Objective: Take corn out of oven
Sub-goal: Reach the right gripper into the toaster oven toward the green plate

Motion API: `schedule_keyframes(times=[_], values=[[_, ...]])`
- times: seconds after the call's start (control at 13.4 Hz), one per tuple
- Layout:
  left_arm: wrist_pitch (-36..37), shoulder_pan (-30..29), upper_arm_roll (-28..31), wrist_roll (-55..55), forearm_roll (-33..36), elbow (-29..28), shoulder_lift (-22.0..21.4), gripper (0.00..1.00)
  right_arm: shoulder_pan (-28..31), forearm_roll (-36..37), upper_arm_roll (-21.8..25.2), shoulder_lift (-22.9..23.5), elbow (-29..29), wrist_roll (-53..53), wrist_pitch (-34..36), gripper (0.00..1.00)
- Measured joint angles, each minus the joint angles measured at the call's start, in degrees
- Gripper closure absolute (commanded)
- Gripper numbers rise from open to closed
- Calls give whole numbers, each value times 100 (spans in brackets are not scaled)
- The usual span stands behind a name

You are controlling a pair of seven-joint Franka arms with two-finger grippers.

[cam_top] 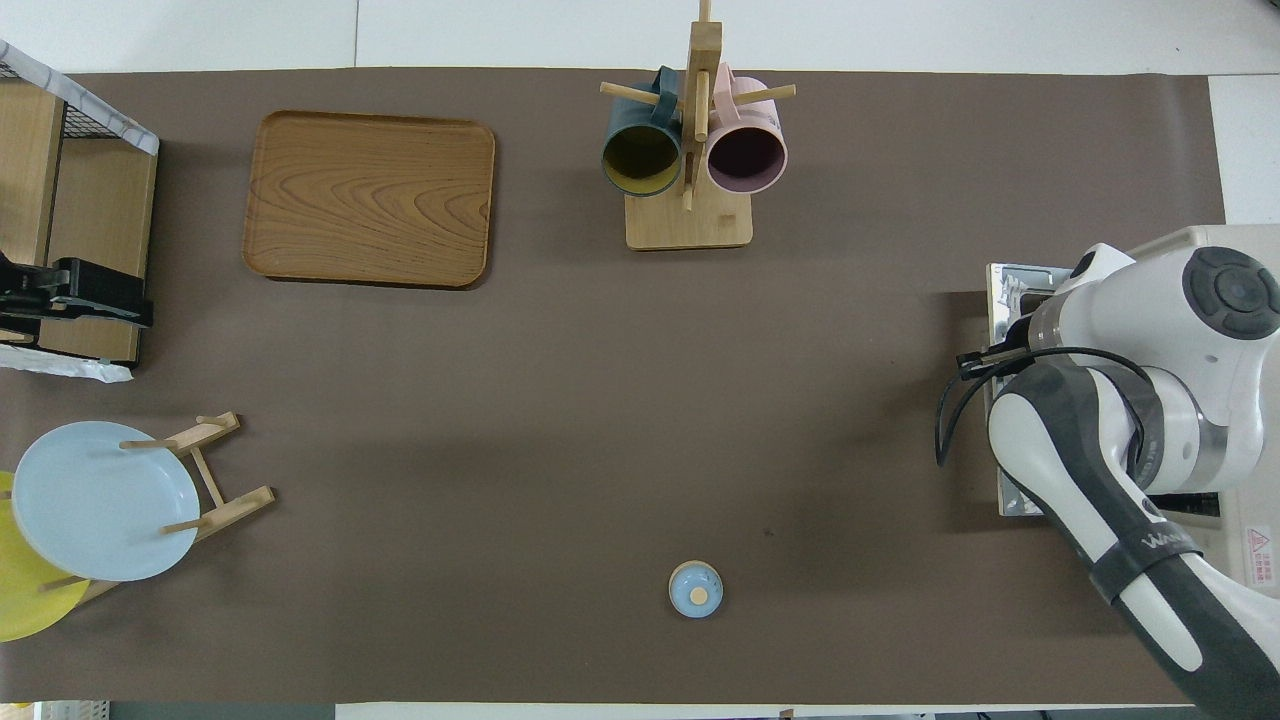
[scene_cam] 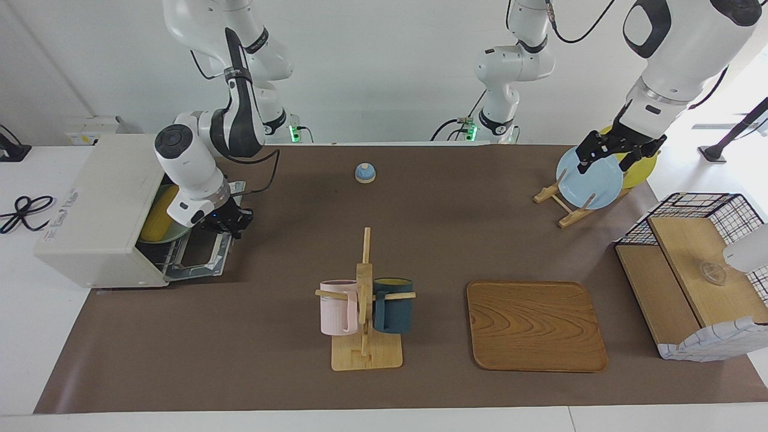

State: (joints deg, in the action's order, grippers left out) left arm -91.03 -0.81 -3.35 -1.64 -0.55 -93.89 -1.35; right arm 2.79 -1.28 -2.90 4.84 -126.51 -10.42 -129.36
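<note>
The off-white oven stands at the right arm's end of the table, its glass door partly open. The yellow corn lies inside on a pale green plate, partly hidden by the right arm. My right gripper hangs just over the open door in front of the oven mouth, apart from the corn. In the overhead view the arm covers it, and only the oven's top and door edge show. My left gripper waits, open and empty, over the wire basket.
A plate rack holds a blue plate and a yellow plate. A mug rack carries a pink mug and a dark blue mug. A wooden tray, a wire basket with wooden shelves and a small blue knob also stand here.
</note>
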Motion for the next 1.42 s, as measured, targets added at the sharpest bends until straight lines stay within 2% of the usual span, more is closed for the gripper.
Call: schedule_keyframes(times=[0.37, 0.97, 1.42], values=[[20, 15, -44, -1, 0, -7, -13, 0, -31, 10, -13, 264, -39, 245, -235, 100], [-77, 67, -91, -2, -3, -9, -22, 0, -57, -44, 16, 272, -46, 439, -238, 100], [-79, 68, -94, -2, -4, -9, -22, 0, -442, -171, 76, 253, 41, 490, -73, 100]])
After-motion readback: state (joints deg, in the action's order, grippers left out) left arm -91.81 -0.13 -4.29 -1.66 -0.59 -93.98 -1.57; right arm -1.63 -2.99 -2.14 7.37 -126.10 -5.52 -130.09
